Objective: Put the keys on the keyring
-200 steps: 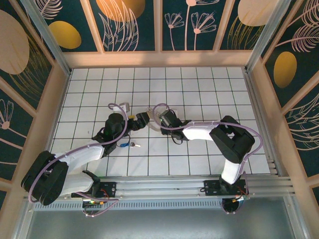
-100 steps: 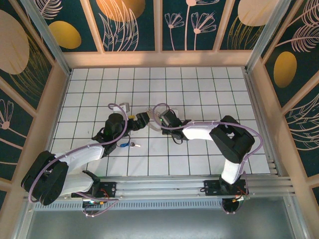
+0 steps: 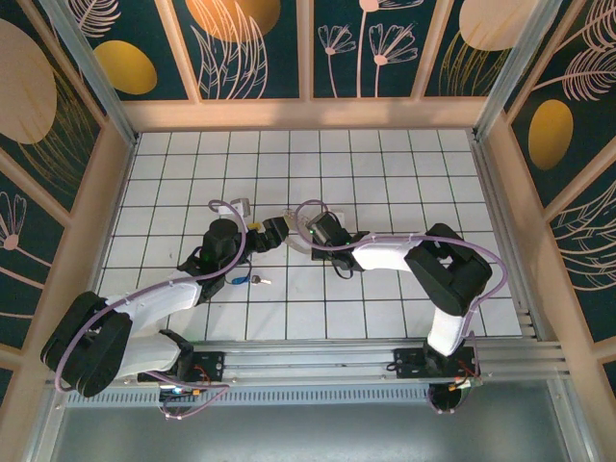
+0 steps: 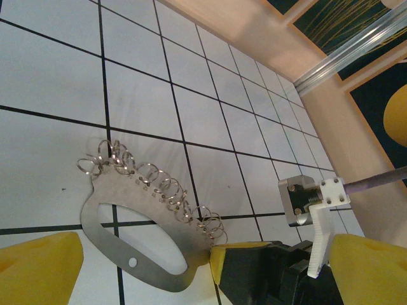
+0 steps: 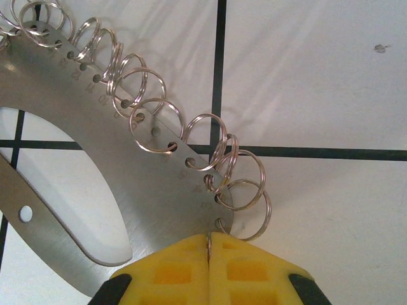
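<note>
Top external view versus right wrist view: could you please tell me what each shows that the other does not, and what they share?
Top external: the left arm, the right arm and the blue-headed key on the tiles. Right wrist: the right gripper shut on the edge of a curved metal plate, split rings threaded through its holes. Shared: the white tiled table.

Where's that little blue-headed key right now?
Seen from above, the blue-headed key lies loose on the tiled table, left of centre, close beside the left arm on its near side.
</note>
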Available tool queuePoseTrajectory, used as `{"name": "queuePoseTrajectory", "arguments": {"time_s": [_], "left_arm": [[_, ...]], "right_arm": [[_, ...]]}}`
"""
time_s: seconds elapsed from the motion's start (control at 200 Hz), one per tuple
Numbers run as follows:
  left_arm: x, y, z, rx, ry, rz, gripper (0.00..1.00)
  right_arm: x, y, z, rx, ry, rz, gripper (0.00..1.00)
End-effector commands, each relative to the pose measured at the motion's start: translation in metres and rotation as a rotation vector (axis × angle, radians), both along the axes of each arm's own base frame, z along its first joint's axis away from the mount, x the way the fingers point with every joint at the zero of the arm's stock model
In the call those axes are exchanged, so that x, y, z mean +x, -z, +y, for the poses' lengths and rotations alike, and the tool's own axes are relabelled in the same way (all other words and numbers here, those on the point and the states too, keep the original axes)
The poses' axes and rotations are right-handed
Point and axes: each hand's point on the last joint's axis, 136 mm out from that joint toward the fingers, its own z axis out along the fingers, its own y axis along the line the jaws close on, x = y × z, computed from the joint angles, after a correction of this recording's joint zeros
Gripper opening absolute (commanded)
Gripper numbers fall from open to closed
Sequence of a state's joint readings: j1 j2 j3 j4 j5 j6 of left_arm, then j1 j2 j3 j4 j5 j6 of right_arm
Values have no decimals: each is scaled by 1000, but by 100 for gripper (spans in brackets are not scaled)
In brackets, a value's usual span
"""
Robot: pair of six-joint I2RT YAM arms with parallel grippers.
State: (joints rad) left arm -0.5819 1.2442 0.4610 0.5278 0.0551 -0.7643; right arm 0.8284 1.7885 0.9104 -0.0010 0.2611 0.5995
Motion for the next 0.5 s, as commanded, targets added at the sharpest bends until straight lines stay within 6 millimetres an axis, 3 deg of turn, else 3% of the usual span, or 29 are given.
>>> {"name": "queuePoseTrajectory", "arguments": {"time_s": [0.0, 0.24, 0.496], "left_arm": [[1, -18, -4, -17, 12, -44, 99], [14, -50, 4, 37, -55, -58, 99], [17, -83, -12, 23, 24, -131, 99]], "right_arm": [[4, -29, 2, 3, -26, -56, 0], [13, -104, 16, 133, -155, -191, 0], [18, -190, 19, 341, -314, -350, 0]]}}
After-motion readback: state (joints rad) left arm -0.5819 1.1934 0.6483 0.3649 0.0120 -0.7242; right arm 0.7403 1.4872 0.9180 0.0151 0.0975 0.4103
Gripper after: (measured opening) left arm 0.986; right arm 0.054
